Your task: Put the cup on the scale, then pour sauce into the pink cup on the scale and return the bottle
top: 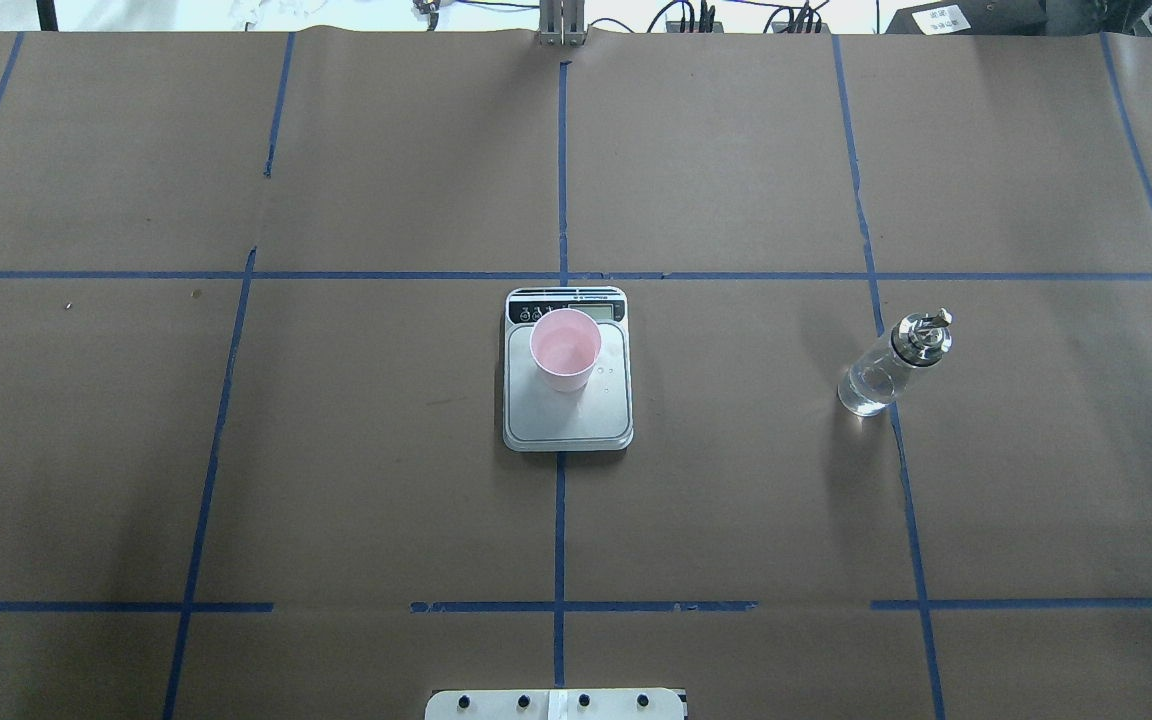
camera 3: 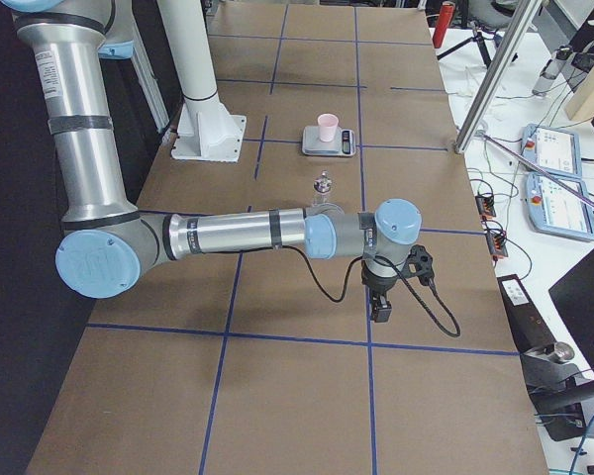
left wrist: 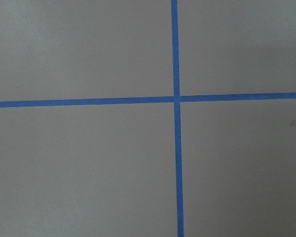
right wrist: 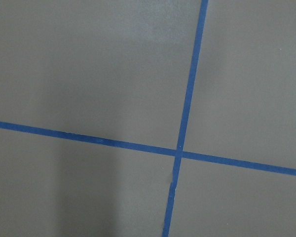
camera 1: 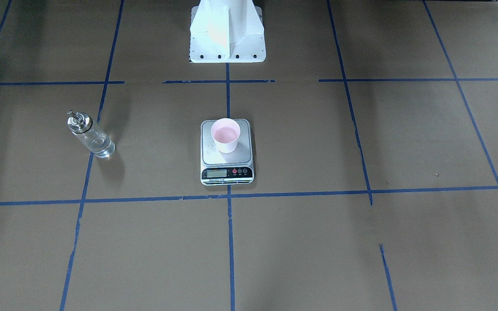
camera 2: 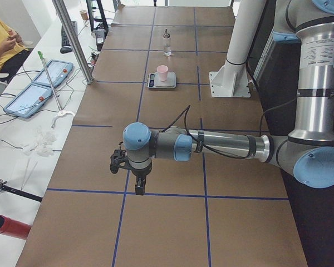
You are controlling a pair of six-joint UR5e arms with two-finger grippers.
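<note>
The pale pink cup (camera 1: 225,134) stands upright on the silver-grey scale (camera 1: 241,154) at the table's middle; both also show in the overhead view, the cup (top: 565,348) on the scale (top: 568,418). The clear glass bottle (camera 1: 90,134) with its silver spout cap stands upright on the table on my right side, apart from the scale, and holds clear sauce (top: 866,388) low down. My left gripper (camera 2: 138,186) hangs over bare table far from the scale, seen only from the side. My right gripper (camera 3: 381,309) hangs likewise beyond the bottle (camera 3: 324,188). I cannot tell whether either is open or shut.
The white robot base (camera 1: 227,39) stands behind the scale. Blue tape lines (top: 561,275) cross the brown table cover. Tablets and cables lie on the side bench (camera 2: 36,92). A metal post (camera 3: 495,69) stands at the table's far edge.
</note>
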